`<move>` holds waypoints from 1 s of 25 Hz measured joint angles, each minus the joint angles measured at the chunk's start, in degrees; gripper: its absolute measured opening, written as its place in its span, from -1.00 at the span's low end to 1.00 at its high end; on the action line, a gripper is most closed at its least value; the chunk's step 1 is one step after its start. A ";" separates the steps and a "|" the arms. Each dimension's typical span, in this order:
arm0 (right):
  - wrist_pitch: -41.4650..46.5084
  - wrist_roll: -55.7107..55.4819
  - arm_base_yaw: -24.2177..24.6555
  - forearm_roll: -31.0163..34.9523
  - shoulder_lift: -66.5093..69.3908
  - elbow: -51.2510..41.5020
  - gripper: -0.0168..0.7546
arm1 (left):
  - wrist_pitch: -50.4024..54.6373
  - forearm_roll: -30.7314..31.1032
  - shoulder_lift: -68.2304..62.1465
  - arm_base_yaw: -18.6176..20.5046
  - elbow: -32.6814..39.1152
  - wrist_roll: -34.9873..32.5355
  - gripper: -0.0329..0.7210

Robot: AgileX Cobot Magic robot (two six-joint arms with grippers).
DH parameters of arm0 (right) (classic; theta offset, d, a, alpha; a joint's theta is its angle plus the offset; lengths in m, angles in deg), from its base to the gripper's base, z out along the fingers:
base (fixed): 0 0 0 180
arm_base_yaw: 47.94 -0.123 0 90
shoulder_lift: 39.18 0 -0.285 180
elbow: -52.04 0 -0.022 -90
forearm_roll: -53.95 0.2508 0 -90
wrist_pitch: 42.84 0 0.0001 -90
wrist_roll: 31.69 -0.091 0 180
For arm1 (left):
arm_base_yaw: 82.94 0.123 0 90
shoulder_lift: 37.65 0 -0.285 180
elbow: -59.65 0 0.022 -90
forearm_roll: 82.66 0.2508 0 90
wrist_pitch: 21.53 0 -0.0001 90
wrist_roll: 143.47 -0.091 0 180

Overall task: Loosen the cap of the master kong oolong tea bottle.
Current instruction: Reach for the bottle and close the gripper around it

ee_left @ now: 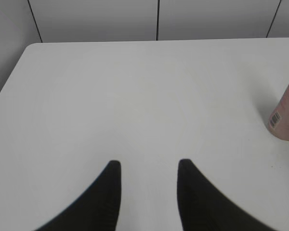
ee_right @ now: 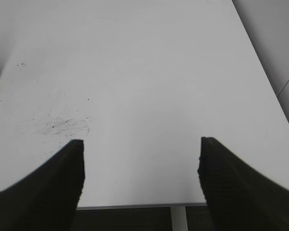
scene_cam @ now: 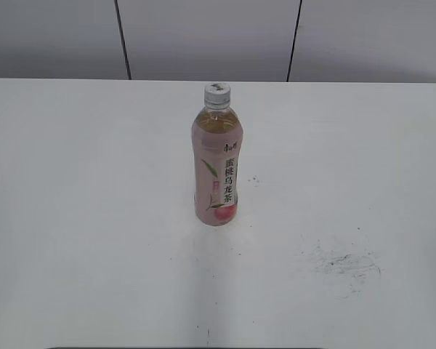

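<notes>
White table point(scene_cam: 73, 218) is carrying the master kong oolong tea bottle point(scene_cam: 216, 163) upright near its middle, cap point(scene_cam: 217, 92) on; left wrist view is cropping it. Scuff marks point(scene_cam: 345, 262) are lying nearby. Left gripper point(ee_left: 147, 168) and right gripper point(ee_right: 140, 144) are hovering apart, jaws spread, holding nothing.

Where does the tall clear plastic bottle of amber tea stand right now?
In the exterior view, the tall clear plastic bottle stands upright near the white table's middle, left of the dark scuff marks.

The cap point(scene_cam: 217, 91) tops the bottle point(scene_cam: 216, 163), mid-table point(scene_cam: 73, 218).
</notes>
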 joint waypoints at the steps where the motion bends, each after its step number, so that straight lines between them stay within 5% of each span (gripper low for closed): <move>1: 0.00 0.00 0.00 0.00 0.00 0.00 0.48 | 0.00 0.00 0.00 0.00 0.00 0.00 -0.27; 25: 0.00 0.00 0.00 0.00 0.00 0.00 0.48 | 0.00 0.00 0.00 0.00 0.00 0.00 -0.27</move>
